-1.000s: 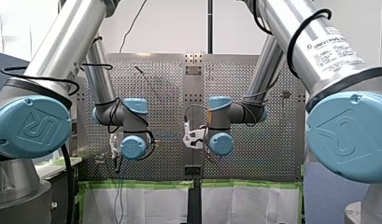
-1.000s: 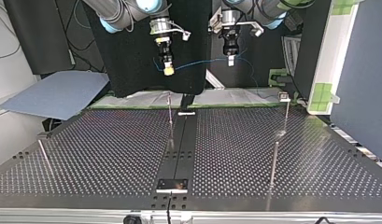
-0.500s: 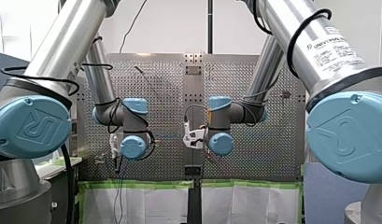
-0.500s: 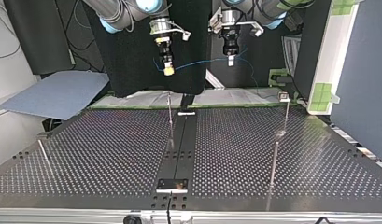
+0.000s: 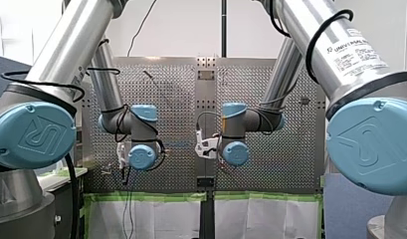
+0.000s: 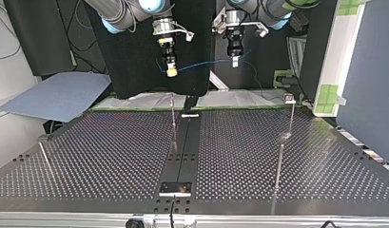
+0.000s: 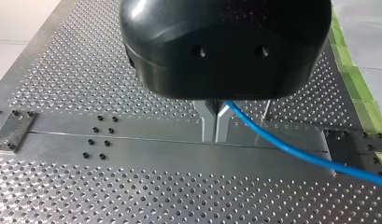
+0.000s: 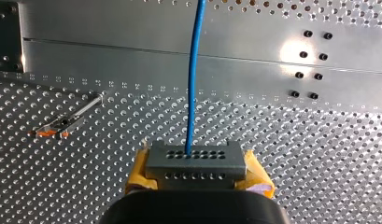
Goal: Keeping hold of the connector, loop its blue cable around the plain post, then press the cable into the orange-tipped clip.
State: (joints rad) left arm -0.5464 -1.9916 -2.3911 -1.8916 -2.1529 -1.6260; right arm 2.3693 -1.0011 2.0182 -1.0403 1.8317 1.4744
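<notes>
In the front view, both arms are seen reaching over the counter point(image 5: 270, 164), but the jaws are hidden behind the wrists and nothing can be read of them there. In the top view, the right jaws are held at eleven o'clock of the counter's middle and the left jaws at one o'clock, both high above the thin posts point(image 6: 173, 121) and well apart from them. The blue cable point(image 6: 201, 64) is strung between them, and a loose tail droops past the left jaws toward four o'clock. Which post is to be looped cannot be told here. In the left wrist view, the metal fingers point(image 7: 209, 123) of the left jaws are pressed together on the cable, which is led away toward four o'clock. In the right wrist view, the connector point(image 8: 195, 161) is clamped between the yellow pads point(image 8: 138, 173) of the right jaws. The cable is led out of it toward twelve o'clock, and the orange-tipped clip point(image 8: 62, 123) is seen at ten o'clock of the connector. From here, the connector could be dragged from the pads if the cable is pulled taut against a post, or a slender post could be struck on the descent and the loop missed.
</notes>
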